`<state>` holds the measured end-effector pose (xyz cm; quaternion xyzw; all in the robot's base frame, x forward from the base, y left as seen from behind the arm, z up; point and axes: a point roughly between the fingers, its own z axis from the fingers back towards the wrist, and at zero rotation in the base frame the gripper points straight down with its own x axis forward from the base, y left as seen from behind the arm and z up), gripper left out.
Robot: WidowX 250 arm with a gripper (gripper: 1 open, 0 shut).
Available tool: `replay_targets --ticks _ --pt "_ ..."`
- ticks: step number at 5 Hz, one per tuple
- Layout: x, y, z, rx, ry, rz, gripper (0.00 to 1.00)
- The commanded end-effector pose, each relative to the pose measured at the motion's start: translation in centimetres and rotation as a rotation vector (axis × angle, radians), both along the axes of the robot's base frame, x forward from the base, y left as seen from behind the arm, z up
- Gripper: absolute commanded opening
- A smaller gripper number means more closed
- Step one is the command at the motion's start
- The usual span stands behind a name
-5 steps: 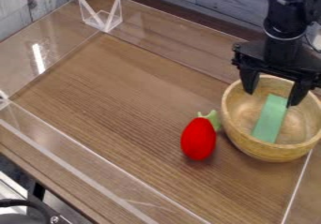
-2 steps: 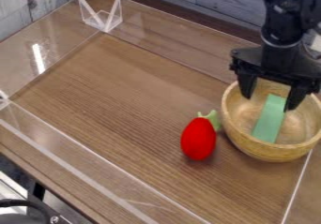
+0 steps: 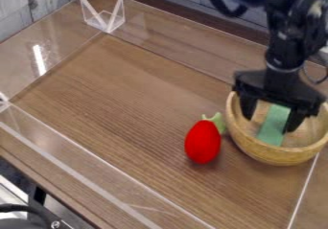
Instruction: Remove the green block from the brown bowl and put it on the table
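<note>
**Open gripper over the bowl, block inside**

We see the round, light tan wooden bowl (image 3: 277, 135) standing near the right edge of the brown wood-grain table (image 3: 115, 99). The flat, elongated light-green block (image 3: 271, 124) lies inside the bowl, leaning from its floor up toward the far rim. The black gripper (image 3: 274, 110) hangs directly over the bowl, pointing steeply down, its jaws spread wide with one finger on each side of the block; it holds nothing. Just left of the bowl, touching or nearly touching its outer wall, lies a red strawberry-like toy with green leaves (image 3: 202, 141). Low clear acrylic walls (image 3: 77, 175) edge the table.
</note>
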<state>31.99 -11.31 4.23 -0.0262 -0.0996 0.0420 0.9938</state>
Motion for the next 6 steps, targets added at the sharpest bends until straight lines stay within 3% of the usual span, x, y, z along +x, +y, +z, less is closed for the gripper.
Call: replay_targets --ticks 1,6 --pt "1.0 -0.2 0.9 -0.017 -0.041 0.004 0.00" --pt "1.2 2.1 6.8 -0.056 -0.123 0.059 0.00"
